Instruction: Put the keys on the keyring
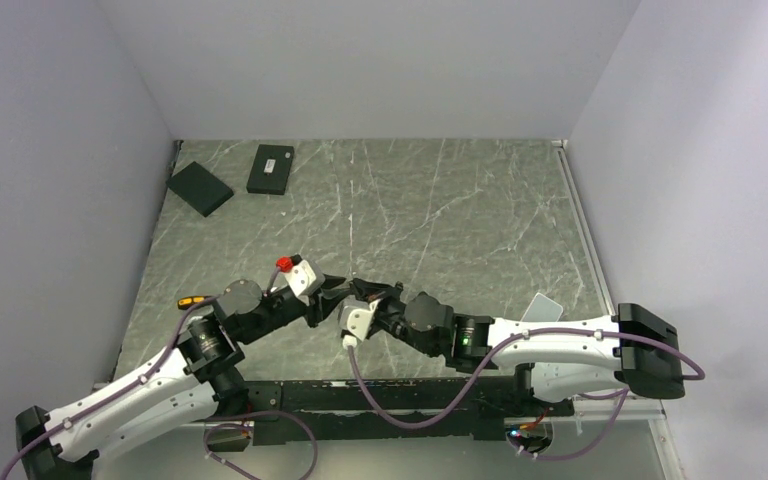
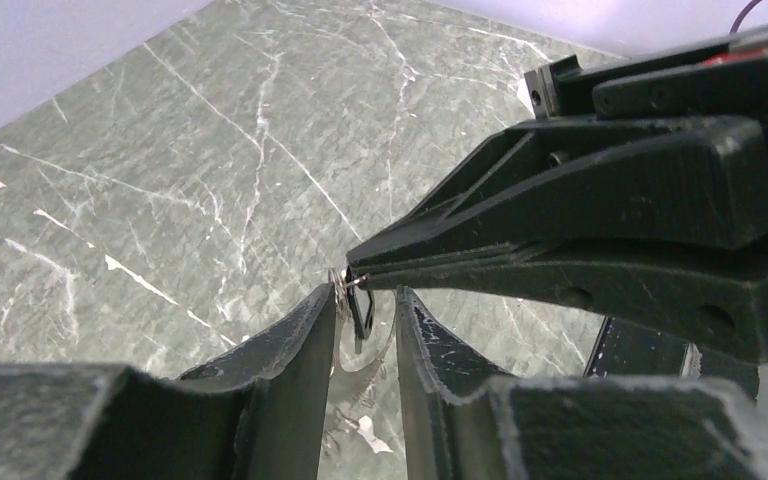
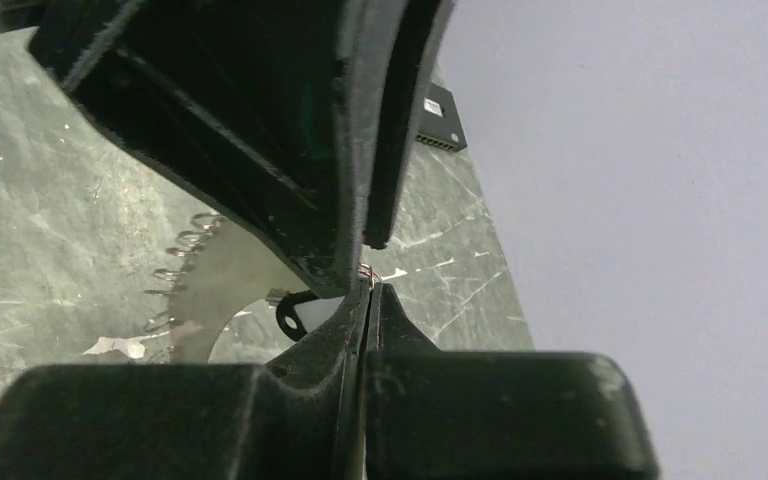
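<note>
Both grippers meet at mid-table. My left gripper (image 1: 332, 290) (image 2: 365, 300) has its fingers (image 2: 310, 340) a narrow gap apart. A grey-silver curved keyring (image 2: 360, 372) hangs in that gap, not gripped by those fingers. In the right wrist view the keyring (image 3: 215, 275) is a flat crescent fringed with small key loops (image 3: 173, 272), running under the left fingers (image 3: 390, 150). My right gripper (image 1: 360, 292) (image 3: 370, 287) is shut, pinching a thin wire loop (image 2: 357, 281) at its tip, against the left finger. A small black tag (image 2: 365, 312) (image 3: 288, 315) hangs from it.
Two black rectangular boxes (image 1: 200, 188) (image 1: 271, 168) lie at the far left; one shows in the right wrist view (image 3: 440, 118). A white scrap (image 3: 110, 347) lies on the marble table (image 1: 460, 220). An orange-handled tool (image 1: 193, 300) is beside the left arm. Walls enclose the table.
</note>
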You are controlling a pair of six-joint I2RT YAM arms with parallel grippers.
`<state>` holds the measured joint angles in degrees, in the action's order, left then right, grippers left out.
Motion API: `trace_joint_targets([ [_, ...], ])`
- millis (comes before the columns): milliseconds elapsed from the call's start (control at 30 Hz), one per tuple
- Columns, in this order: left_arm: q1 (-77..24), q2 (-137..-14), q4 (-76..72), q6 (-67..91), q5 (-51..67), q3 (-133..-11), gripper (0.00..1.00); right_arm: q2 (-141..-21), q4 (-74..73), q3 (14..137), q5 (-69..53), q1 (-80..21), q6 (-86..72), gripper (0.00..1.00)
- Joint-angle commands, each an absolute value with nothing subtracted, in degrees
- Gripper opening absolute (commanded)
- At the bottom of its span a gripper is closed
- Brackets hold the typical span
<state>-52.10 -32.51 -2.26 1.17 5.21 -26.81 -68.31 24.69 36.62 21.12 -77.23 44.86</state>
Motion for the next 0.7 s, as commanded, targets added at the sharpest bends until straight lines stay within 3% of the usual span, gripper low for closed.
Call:
trace_joint_targets([
  [0,-52.3,-32.2,-7.7,1.4,5.9,-25.3,0.32,-65.4,27.2,39.6,20.1,-76.3,40.1,0.00],
  [267,-52.3,-31.7,-8.3,-2.7,6.6,-24.4,0.23,-63.1,26.0,39.7,16.1,-74.7,35.7,0.00],
  [667,-52.3,-35.1,-10.2,-6.6,9.2,-26.0,0.27,-62.1,24.4,40.0,14.0,-74.0,33.9,0.00],
])
